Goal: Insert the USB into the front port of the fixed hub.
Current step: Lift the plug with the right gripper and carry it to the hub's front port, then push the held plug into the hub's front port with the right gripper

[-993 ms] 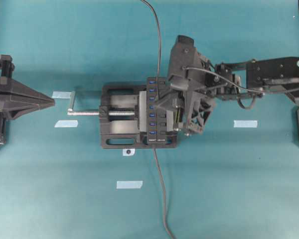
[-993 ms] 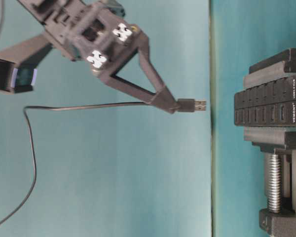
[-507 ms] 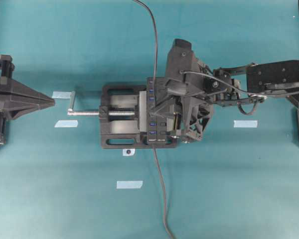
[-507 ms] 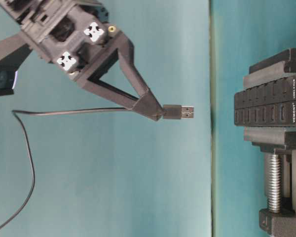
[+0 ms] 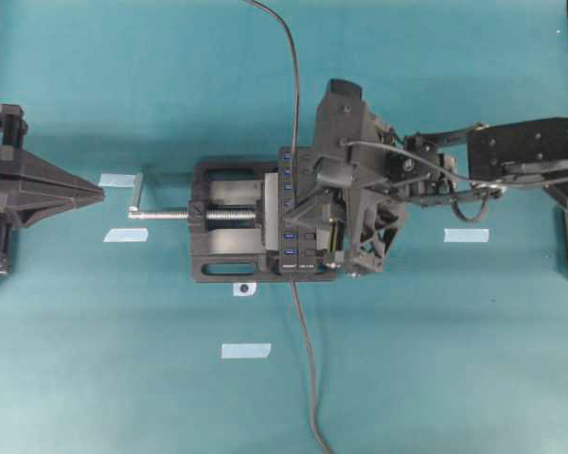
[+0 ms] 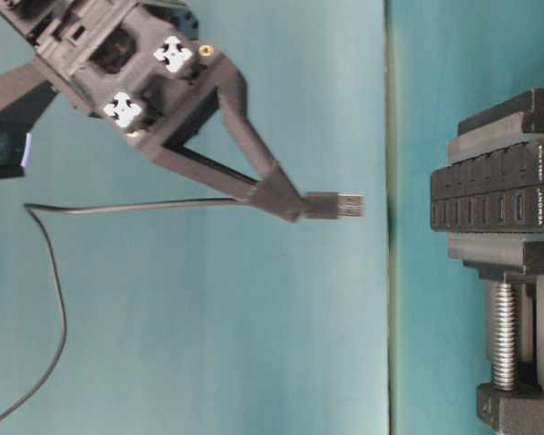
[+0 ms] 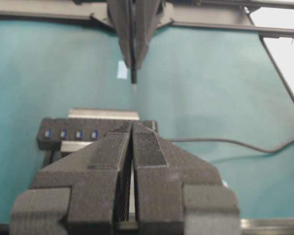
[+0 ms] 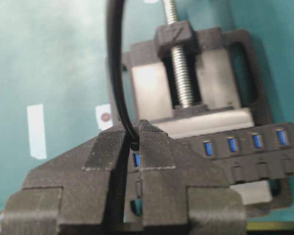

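Overhead, one USB (image 6: 337, 206) clamped in the right hand (image 6: 295, 210), one fixed hub (image 6: 494, 201), left hand (image 5: 97, 196) together

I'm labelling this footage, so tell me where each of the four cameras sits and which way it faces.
Overhead: looks straight down on the vise clamping the fixed hub; both arms show.
Table-level: side-on and rotated; right pincer holds the USB short of the hub.
Left wrist: behind the shut left pincer, facing across the table at the hub and right pincer.
Right wrist: looks down past its shut fingers, pinching the cable, onto the ports.
Shared: all four show the hub.
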